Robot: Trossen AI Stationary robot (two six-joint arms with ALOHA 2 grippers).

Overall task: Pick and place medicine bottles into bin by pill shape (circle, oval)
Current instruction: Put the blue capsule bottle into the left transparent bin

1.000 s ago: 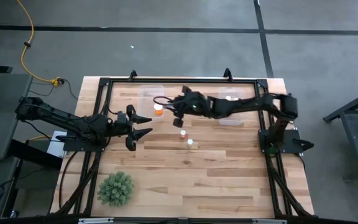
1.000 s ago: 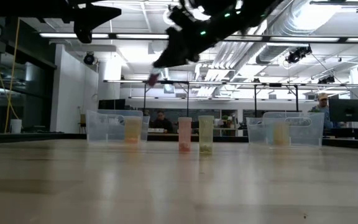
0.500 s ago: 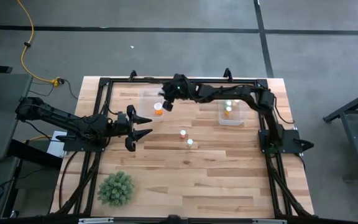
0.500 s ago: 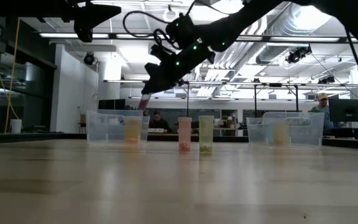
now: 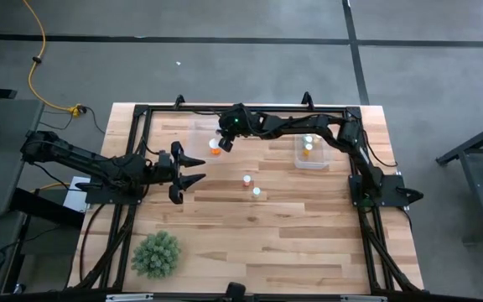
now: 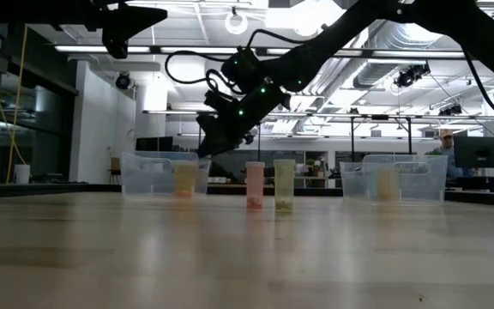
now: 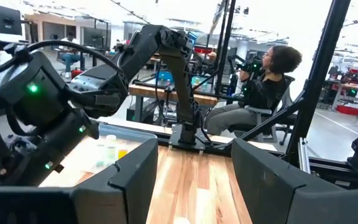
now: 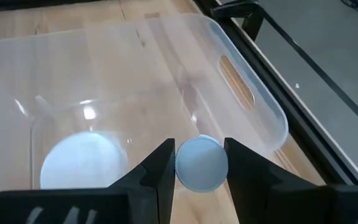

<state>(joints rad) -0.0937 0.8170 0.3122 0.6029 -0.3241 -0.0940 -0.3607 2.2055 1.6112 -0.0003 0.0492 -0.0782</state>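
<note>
Clear left bin [image 8: 253, 106], capped bottle [image 8: 79, 163] inside; right claw [image 8: 199, 163] gripping another bottle [image 8: 201, 163] above.

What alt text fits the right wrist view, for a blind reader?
The right claw grips a small white-capped bottle above a clear plastic bin on the wooden table; another white-capped bottle already stands inside.
</note>
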